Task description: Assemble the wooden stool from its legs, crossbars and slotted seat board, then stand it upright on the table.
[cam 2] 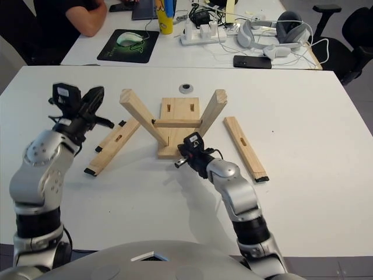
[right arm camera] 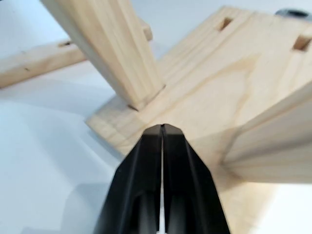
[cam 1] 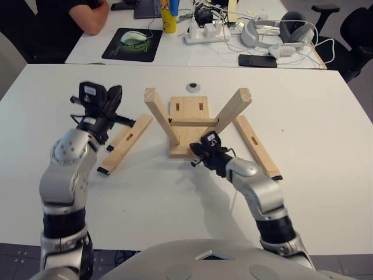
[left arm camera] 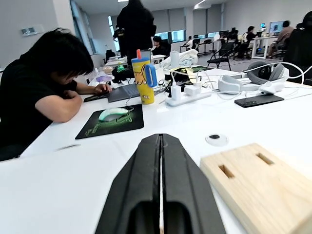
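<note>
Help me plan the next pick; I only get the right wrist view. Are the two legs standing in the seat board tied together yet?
Observer: Yes. A crossbar joins the two standing legs partway up.
Operator: Any spare leg on my right side?
Observer: One loose leg lies flat on the table, right of the seat board and apart from it.
Operator: What is the left arm doing?
Observer: The left gripper has its fingers shut on nothing and is raised near the far end of the other loose leg.
</note>
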You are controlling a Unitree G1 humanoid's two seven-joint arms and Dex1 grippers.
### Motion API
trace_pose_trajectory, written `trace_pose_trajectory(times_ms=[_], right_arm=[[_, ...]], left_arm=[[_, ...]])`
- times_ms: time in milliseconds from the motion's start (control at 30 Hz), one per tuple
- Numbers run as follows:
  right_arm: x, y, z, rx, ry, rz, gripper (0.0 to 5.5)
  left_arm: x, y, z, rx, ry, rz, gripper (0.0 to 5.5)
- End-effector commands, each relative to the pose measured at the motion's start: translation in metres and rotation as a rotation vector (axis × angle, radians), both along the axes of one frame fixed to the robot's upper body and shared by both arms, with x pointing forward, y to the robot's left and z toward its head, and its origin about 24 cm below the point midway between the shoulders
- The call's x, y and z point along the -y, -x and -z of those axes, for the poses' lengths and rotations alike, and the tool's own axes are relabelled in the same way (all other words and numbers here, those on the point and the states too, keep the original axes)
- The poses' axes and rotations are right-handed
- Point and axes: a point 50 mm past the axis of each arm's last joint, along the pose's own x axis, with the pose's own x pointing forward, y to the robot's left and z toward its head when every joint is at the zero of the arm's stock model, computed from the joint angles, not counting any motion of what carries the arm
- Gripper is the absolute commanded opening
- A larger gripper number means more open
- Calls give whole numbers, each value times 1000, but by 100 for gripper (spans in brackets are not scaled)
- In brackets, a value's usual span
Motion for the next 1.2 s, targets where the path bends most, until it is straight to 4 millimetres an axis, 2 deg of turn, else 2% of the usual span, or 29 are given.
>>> trace_pose_trajectory(times_ms=[33,133,200,267,333,467,600,733,900,1000,1033,1100,1133,1167,1200], right_arm=[[10,21,-23,56,-20,-7,0],[11,38,-31,23,-57,-49,0],[24,51,-35,20,-50,-41,0],[45,54,-38,79,-54,130,0],[65,52,-41,170,-31,352,0],[65,44,-45,265,16,497,0],[83,28,-65,420,47,736,0],[97,28,-77,495,64,889,0],[97,25,-80,509,58,919,0],[92,21,-83,513,26,900,0],[85,16,-84,510,-1,848,0],[46,10,-85,471,-106,570,0],[16,13,-87,461,-141,341,0],[-9,21,-84,438,-138,142,0],[-22,28,-82,422,-132,32,0]], left_arm=[[10,26,-6,58,8,-55,4],[12,36,-6,62,10,-62,4],[5,45,-9,72,1,-110,4],[0,50,-11,83,-8,-156,4],[1,49,-11,83,3,-170,4],[3,39,-10,78,35,-177,4],[-10,26,-22,152,-6,-285,4],[-21,26,-31,198,-46,-361,4],[-22,26,-28,178,-36,-367,4],[-17,25,-25,164,-4,-339,4],[-2,21,-22,137,40,-228,4],[41,20,-16,72,98,56,4],[67,24,-15,44,91,229,4],[84,28,-18,57,78,351,4],[94,30,-19,55,54,431,4]])
